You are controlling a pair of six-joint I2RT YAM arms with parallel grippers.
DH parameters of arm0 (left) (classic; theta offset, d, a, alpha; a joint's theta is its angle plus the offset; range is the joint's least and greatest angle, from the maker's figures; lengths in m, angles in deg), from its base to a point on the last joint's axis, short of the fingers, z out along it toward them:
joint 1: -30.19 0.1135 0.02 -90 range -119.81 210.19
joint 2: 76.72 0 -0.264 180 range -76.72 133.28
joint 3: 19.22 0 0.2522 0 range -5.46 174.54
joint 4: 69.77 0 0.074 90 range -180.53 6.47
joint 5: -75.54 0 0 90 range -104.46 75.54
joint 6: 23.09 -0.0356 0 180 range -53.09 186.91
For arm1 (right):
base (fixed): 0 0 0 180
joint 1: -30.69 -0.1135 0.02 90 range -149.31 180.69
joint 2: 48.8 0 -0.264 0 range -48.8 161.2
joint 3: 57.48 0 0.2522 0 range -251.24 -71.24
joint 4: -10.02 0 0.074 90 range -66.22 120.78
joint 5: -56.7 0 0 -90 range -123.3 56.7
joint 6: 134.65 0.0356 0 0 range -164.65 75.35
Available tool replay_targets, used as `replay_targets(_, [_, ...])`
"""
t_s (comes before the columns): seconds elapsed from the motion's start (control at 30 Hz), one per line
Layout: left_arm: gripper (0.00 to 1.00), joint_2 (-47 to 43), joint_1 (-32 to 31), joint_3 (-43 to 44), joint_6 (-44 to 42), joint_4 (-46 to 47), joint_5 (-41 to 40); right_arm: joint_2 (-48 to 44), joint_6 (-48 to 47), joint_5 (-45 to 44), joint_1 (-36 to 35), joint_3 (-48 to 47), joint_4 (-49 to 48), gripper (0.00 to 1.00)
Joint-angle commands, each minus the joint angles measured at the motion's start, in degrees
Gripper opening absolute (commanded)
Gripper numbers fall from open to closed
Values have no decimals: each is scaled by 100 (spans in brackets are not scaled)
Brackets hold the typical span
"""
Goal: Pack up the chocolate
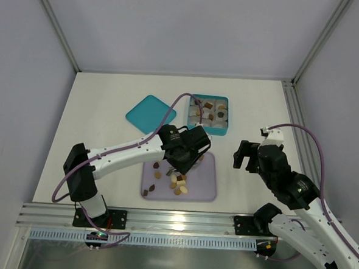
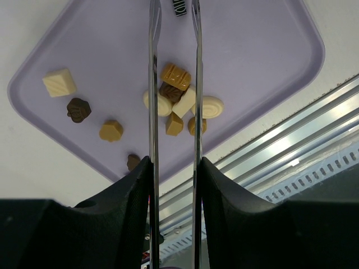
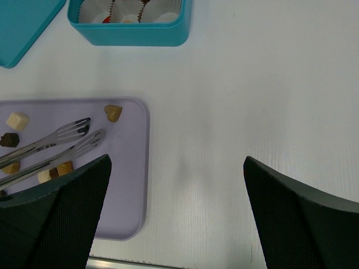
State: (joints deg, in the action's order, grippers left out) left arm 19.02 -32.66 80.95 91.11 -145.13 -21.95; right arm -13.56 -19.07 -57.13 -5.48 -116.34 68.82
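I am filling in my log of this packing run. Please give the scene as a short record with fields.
left fingers: shut on the metal tongs, over the lavender tray
tongs: tips apart, nothing between them
chocolate: loose pieces on the tray, some already in the teal box
lid: off, lying on the table left of the box
right fingers: open, empty, over the table right of the tray
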Motion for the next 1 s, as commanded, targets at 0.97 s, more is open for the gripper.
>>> replay_targets(0.97, [29, 155, -87, 192, -74, -150, -244, -97, -36, -42, 4, 10, -223, 100])
